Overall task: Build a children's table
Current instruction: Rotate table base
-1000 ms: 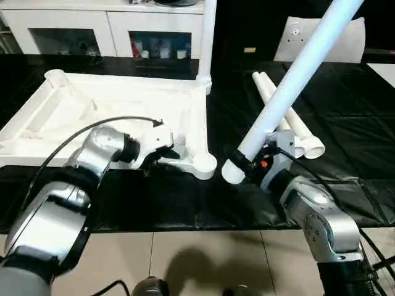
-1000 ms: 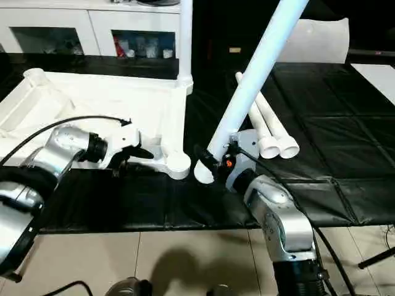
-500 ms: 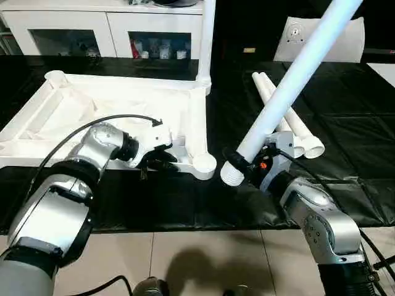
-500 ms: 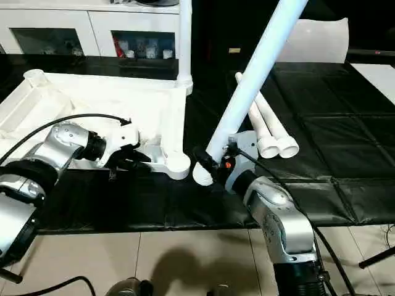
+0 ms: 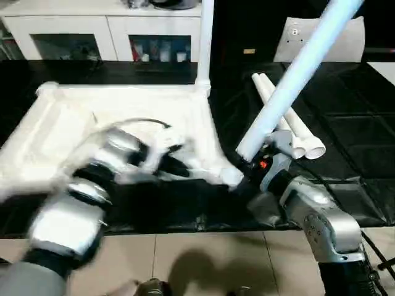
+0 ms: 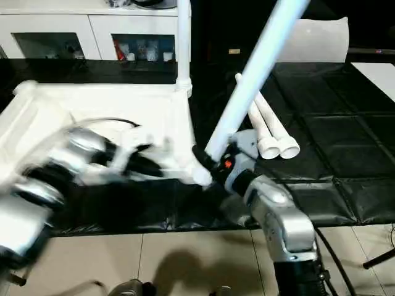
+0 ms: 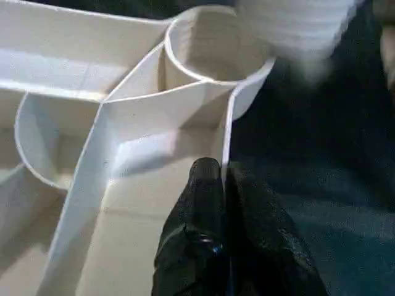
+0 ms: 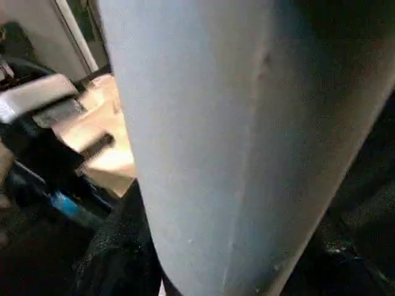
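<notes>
The white tabletop (image 5: 123, 102) lies ribbed side up on the left of the black mat. My left gripper (image 7: 223, 169) is shut on its thin rim wall just short of the near right corner socket (image 7: 210, 43). My right gripper (image 5: 250, 165) is shut on a long white leg (image 5: 290, 80) that slants up to the right. The leg's ribbed lower end (image 7: 296, 24) hangs at the edge of that socket. Another leg (image 5: 205, 37) stands upright in the far right corner. Two more legs (image 5: 305, 139) lie side by side on the mat to the right.
A black mat (image 5: 352, 111) covers the work table, whose front edge meets the tiled floor (image 5: 203, 259) close to me. A white cabinet with glass doors (image 5: 105, 31) runs along the back. A white panel (image 5: 345, 40) leans at the back right.
My left arm swung fast and is blurred. It dragged the tabletop's near right corner to the right, up to the held leg's lower end. The right arm barely moved.
</notes>
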Motion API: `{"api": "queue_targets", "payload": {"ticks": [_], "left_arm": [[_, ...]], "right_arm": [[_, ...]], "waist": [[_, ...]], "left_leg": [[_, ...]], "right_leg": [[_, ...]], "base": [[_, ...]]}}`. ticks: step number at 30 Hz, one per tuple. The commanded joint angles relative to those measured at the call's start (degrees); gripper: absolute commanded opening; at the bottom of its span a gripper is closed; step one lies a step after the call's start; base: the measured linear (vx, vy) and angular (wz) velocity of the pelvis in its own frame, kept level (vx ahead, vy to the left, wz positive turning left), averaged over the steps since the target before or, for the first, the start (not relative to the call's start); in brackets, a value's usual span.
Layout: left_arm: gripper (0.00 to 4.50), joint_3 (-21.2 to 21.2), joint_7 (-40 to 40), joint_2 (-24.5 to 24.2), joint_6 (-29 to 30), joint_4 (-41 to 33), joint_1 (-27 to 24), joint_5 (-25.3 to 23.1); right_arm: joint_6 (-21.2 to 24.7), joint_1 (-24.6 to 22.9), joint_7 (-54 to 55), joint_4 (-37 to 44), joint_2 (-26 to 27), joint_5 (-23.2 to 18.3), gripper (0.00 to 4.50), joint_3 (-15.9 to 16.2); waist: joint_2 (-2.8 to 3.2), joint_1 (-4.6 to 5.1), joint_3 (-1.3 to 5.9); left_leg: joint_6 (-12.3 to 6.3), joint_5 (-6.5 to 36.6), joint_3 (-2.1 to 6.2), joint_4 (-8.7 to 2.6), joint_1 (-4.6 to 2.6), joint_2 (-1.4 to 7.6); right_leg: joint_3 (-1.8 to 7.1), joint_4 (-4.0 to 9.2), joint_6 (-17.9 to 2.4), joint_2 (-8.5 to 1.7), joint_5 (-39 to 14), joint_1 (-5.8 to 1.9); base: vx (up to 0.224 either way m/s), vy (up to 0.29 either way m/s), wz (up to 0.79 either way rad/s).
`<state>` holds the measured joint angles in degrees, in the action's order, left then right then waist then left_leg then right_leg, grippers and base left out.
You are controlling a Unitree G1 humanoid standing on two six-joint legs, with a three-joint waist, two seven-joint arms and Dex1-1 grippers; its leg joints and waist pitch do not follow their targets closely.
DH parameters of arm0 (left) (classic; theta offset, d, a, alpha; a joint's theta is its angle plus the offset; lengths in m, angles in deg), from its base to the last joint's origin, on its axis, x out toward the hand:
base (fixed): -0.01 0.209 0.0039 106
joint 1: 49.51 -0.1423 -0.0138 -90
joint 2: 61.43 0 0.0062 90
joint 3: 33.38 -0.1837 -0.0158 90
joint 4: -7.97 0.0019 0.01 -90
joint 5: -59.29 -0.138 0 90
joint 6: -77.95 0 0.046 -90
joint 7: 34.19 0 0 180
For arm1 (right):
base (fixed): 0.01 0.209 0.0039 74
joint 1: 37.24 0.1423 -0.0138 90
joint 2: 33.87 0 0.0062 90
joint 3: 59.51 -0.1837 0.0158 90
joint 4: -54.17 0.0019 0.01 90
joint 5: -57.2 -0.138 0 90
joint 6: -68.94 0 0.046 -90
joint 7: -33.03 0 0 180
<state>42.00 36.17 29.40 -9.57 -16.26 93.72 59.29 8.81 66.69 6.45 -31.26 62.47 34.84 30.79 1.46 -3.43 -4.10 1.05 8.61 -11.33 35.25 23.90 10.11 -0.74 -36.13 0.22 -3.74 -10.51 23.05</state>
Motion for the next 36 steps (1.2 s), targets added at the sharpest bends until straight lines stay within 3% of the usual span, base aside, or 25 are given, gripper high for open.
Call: {"api": "queue_targets", "payload": {"ticks": [1, 2, 4, 6, 9, 12, 13, 15, 16, 19, 24, 28, 31, 36], "left_arm": [[0.00, 3.14, -3.70, 0.51, 5.12, -2.34, -0.18, 3.49], [0.00, 4.74, -5.58, 1.72, 8.79, -5.21, -1.00, 4.44], [0.00, 5.01, -6.32, 2.23, 10.61, -8.06, -2.13, 4.38], [0.00, 3.35, -7.49, 2.09, 9.68, -13.51, -5.23, 2.39], [0.00, -0.22, -8.39, 0.33, 4.98, -21.84, -10.73, -1.77], [0.00, -2.77, -8.35, -1.85, 0.90, -26.02, -13.88, -4.21], [0.00, -2.43, -8.89, -1.93, 1.71, -27.38, -14.53, -3.95], [0.00, -1.09, -9.08, -1.86, 4.83, -30.03, -15.37, -2.28], [0.27, -0.44, -8.30, -2.23, 6.86, -32.49, -16.18, -1.27], [0.44, -0.41, -6.56, -3.28, 8.83, -36.08, -17.67, -0.30], [0.86, -0.37, -8.93, -4.14, 6.75, -37.44, -18.98, -1.16], [0.87, 2.02, -10.03, -3.54, 8.16, -40.63, -20.11, 1.47], [0.87, 6.71, -12.72, -1.54, 11.52, -46.97, -22.49, 6.70], [0.87, 14.41, -25.38, 2.12, 16.15, -53.94, -26.51, 9.48]], "right_arm": [[0.86, 1.13, 0.18, 1.89, -0.08, -0.63, 1.90, -0.76], [0.99, 1.38, 0.18, 1.78, -0.09, -0.79, 1.90, -0.89], [1.01, 1.53, 0.19, 1.66, -0.09, -0.85, 1.90, -0.93], [0.91, 1.75, 0.23, 1.37, -0.08, -0.83, 1.90, -0.96], [0.65, 2.07, 0.40, 0.99, -0.29, -0.59, 1.90, -0.80], [0.27, 2.46, 0.32, 0.47, -0.85, 0.01, 1.90, -0.47], [0.27, 2.57, 0.31, 0.35, -0.95, -0.01, 1.90, -0.50], [0.19, 2.76, 0.22, 0.14, -1.16, 0.06, 1.90, -0.58], [0.01, 2.91, 0.07, -0.08, -1.43, 0.28, 1.90, -0.59], [-0.25, 3.07, -0.30, -0.43, -1.90, 0.59, 1.90, -0.50], [-0.83, 3.22, -0.93, -0.90, -2.67, 1.20, 1.90, 0.08], [-0.91, 3.01, -0.56, -0.42, -2.45, 1.35, 1.90, 0.18], [-0.39, 1.98, 1.58, 1.65, -1.58, 1.48, 1.90, 0.03], [1.68, 0.07, 8.05, 6.87, 0.97, 1.65, 1.90, -1.69]], "waist": [[-0.10, -0.25, 4.75], [-0.11, -0.18, 4.70], [-0.32, -0.05, 4.68], [-0.30, 0.16, 4.71], [-0.31, 0.29, 4.84], [-0.04, 0.48, 4.73], [-0.31, 0.55, 4.72], [-0.19, 0.43, 4.64], [-0.18, 0.40, 4.55], [-0.17, 0.45, 4.59], [-0.13, 0.36, 4.57], [0.01, 0.33, 4.51], [-0.02, 0.25, 4.50], [0.00, 0.55, 4.43]], "left_leg": [[1.42, 17.86, 1.60, -4.30, -2.85, 2.64], [1.11, 17.55, 1.71, -4.33, -2.65, 2.55], [0.73, 16.95, 1.73, -4.30, -2.51, 2.55], [0.19, 15.79, 1.75, -4.40, -2.18, 2.60], [-0.12, 15.34, 1.94, -4.51, -2.25, 2.93], [0.78, 16.84, 1.71, -4.69, -2.62, 2.82], [1.02, 17.11, 1.65, -4.71, -2.63, 2.85], [1.49, 17.56, 1.63, -4.69, -2.68, 2.78], [1.96, 18.24, 1.71, -4.79, -2.75, 2.79], [2.23, 18.22, 1.74, -4.84, -2.71, 2.77], [2.14, 17.90, 1.64, -4.80, -2.67, 2.62], [2.81, 19.17, 1.74, -4.96, -2.78, 2.76], [2.84, 19.28, 1.70, -4.91, -2.73, 2.81], [2.72, 19.82, 1.70, -4.91, -2.63, 2.53]], "right_leg": [[1.49, 4.65, -15.40, -4.49, -12.93, -1.86], [1.49, 4.90, -14.81, -4.48, -13.91, -1.93], [1.46, 4.93, -14.34, -4.46, -14.60, -1.98], [1.43, 5.09, -13.48, -4.31, -14.58, -2.05], [1.45, 5.04, -13.03, -4.34, -13.89, -2.08], [1.46, 5.14, -11.89, -3.93, -15.15, -1.48], [1.49, 5.10, -11.84, -3.95, -15.41, -1.54], [1.54, 5.12, -11.54, -4.03, -16.64, -1.38], [1.51, 5.16, -11.29, -4.03, -17.94, -1.24], [1.55, 5.18, -10.86, -4.01, -18.07, -1.17], [1.59, 5.29, -10.21, -3.87, -17.90, -1.10], [1.55, 5.21, -10.36, -3.91, -18.38, -0.97], [1.55, 5.20, -11.09, -3.96, -17.76, -0.99], [1.51, 5.42, -9.40, -3.52, -19.01, -0.97]], "base": [[0.000, 0.000, 0.00], [0.000, 0.000, 0.00], [0.000, 0.000, 0.00], [0.000, 0.000, 0.00], [0.000, 0.000, 0.00], [0.000, 0.000, 0.00], [0.000, 0.000, 0.00], [0.000, 0.000, 0.00], [0.000, 0.000, 0.00], [0.000, 0.000, 0.00], [0.000, 0.000, 0.00], [0.000, 0.000, 0.00], [0.000, 0.000, 0.00], [0.000, 0.000, 0.00]]}}
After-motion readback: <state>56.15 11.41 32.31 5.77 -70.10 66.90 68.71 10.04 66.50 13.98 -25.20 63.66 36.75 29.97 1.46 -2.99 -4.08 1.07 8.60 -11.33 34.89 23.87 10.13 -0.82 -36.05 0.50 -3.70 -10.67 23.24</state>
